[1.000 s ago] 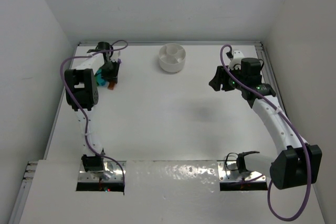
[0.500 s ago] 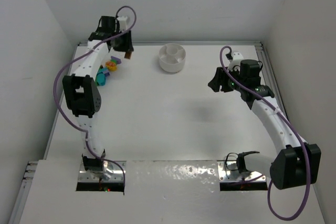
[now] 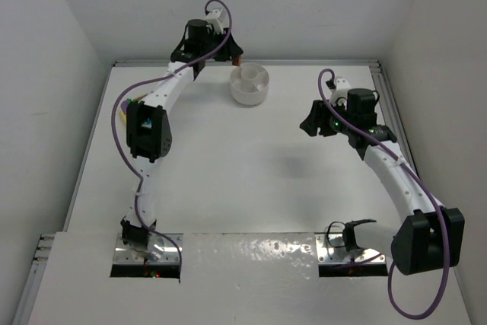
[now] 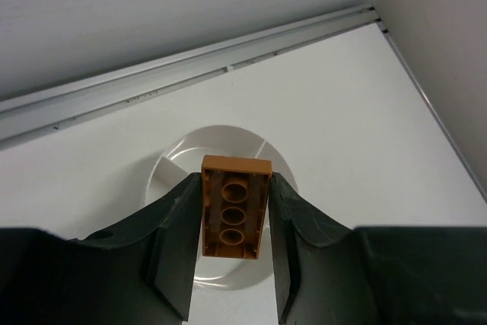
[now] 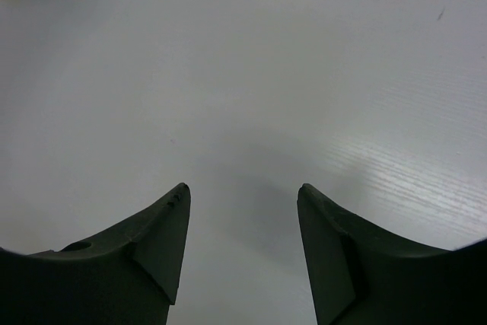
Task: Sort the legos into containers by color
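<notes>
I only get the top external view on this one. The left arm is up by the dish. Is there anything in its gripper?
Observer: Yes. The left wrist view shows the left gripper shut on an orange brick, with the brick's hollow underside toward the camera.
Operator: Is it lined up with the dish?
Observer: In that view the dish lies directly behind the brick.
Operator: And the right gripper?
Observer: Its wrist view shows the right gripper open, with nothing between the fingers, hanging over the table.
</notes>
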You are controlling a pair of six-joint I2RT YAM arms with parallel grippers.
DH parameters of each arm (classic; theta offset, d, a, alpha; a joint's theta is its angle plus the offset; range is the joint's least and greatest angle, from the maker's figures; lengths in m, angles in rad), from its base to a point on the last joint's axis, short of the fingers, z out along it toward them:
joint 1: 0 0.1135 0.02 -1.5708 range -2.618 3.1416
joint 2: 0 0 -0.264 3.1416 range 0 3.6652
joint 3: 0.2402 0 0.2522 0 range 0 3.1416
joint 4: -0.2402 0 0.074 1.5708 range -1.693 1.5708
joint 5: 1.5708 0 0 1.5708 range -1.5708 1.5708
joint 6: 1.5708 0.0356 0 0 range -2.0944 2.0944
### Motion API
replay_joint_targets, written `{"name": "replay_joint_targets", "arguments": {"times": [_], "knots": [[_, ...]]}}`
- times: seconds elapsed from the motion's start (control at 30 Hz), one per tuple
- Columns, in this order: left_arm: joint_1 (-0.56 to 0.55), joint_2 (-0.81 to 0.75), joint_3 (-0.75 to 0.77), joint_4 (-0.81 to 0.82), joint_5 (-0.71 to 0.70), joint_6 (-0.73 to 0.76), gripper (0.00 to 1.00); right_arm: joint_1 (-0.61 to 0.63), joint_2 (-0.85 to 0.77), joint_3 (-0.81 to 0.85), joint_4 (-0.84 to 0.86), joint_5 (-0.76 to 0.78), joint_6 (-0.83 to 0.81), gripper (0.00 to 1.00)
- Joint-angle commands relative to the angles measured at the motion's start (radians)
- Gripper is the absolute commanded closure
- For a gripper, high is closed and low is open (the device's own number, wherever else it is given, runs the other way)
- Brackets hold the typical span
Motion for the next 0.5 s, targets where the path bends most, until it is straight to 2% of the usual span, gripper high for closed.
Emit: {"name": "replay_joint_targets", "arguments": {"times": [0.0,0.47], "knots": [[0.005,0.038,0.055,0.095,-0.011,-0.023,1.00,0.004,-0.002,0.007,0.006,-0.021,0.015,0.42],[0.007,0.116,0.001,0.147,-0.028,0.059,1.00,0.004,-0.007,0.027,-0.045,-0.020,0.020,0.43]]}}
